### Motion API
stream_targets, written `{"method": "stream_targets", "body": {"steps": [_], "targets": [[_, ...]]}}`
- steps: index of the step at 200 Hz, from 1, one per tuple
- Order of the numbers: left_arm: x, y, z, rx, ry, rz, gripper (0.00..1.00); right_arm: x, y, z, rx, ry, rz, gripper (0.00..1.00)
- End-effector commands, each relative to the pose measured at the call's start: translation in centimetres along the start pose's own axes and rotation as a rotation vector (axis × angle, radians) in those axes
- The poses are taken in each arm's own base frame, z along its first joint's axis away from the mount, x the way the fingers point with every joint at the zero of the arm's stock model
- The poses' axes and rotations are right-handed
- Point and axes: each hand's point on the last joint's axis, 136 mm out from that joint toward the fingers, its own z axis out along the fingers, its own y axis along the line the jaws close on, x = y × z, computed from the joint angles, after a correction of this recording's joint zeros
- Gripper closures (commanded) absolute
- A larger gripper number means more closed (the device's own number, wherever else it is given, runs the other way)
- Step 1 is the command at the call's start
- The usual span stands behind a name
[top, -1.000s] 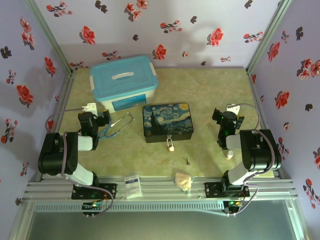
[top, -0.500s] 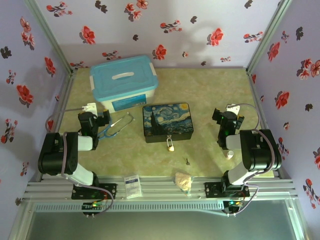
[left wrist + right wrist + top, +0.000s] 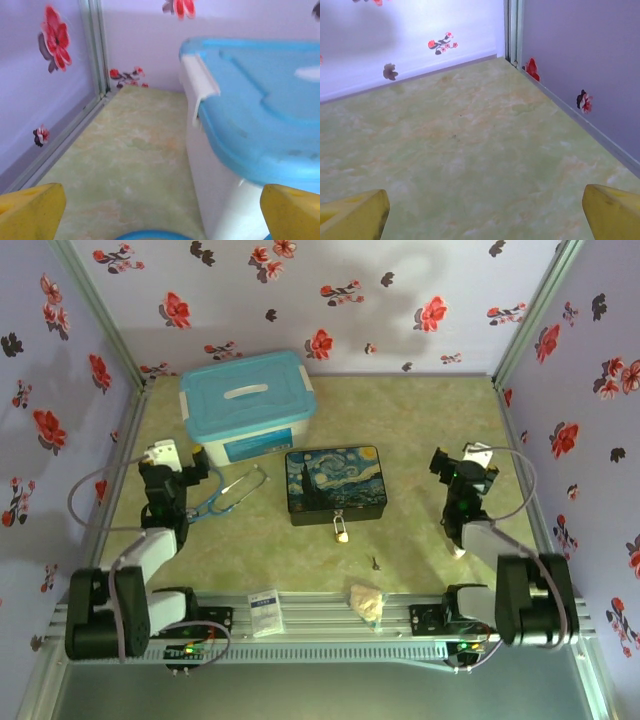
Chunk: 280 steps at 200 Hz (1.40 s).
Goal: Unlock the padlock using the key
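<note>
One padlock (image 3: 342,531) lies mid-counter, its shackle up against the clasp on the front of the one starry box (image 3: 336,483), which sits at its 12 o'clock. One key (image 3: 375,563) lies apart from it at its 5 o'clock, bare counter (image 3: 420,420) between them. One beige wrapper (image 3: 367,601) sits near the key's 6 o'clock at the near edge, and one white packet (image 3: 265,611) lies at the wrapper's 9 o'clock. One stethoscope (image 3: 232,492) lies at the box's 9 o'clock, and one blue-lidded bin (image 3: 249,405) stands at the box's 11 o'clock.

Since the earlier frames both arms have unfolded: their bulky elbows have dropped toward the near rail and the forearms now reach farther out. The left hand (image 3: 190,470) has shifted a little toward 10 o'clock, the right hand (image 3: 455,468) a little toward 1 o'clock. The padlock, key and everything else lie where they were.

There are two hands. The left one, at the box's 9 o'clock, is spread wide and grips nothing; its wrist view shows its yellow fingertips (image 3: 30,210) far apart, with the bin just ahead at 1 o'clock. The right one, at the box's 3 o'clock, is likewise wide apart and touches nothing, its fingertips (image 3: 352,215) over bare counter.
</note>
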Motion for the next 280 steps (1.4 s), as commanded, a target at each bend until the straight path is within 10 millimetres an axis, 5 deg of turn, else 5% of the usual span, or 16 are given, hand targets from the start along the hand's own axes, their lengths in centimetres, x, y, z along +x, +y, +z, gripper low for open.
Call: {"method": "stream_targets", "body": {"steps": [1,17,53,120,209,280], "targets": [[-1.4,0.9,-1.5,-0.045,0.051,-0.276,0.0,1.8,1.1,-2.1,-0.069,0.193,0.11,0.01],[-1.0,0.4,-3.0,0.011,0.085,-0.386,0.0,2.2,2.8,-3.8,-0.182,0.259,0.134,0.01],[0.6,-4.4,-4.7,0.261,0.262,-0.593,0.0,5.0,5.8,-7.8,-0.369,0.476,0.26,0.01],[4.7,-13.7,-11.9,0.531,0.546,-0.451,0.0,13.1,7.1,-14.0,-0.353,0.786,0.106,0.02],[8.7,-19.8,-17.2,0.651,0.67,-0.4,0.0,19.5,7.8,-18.4,-0.295,0.977,-0.063,0.26],[10.4,-23.2,-19.7,0.724,0.728,-0.372,0.0,21.9,9.5,-21.2,-0.339,1.044,-0.144,0.48]]}}
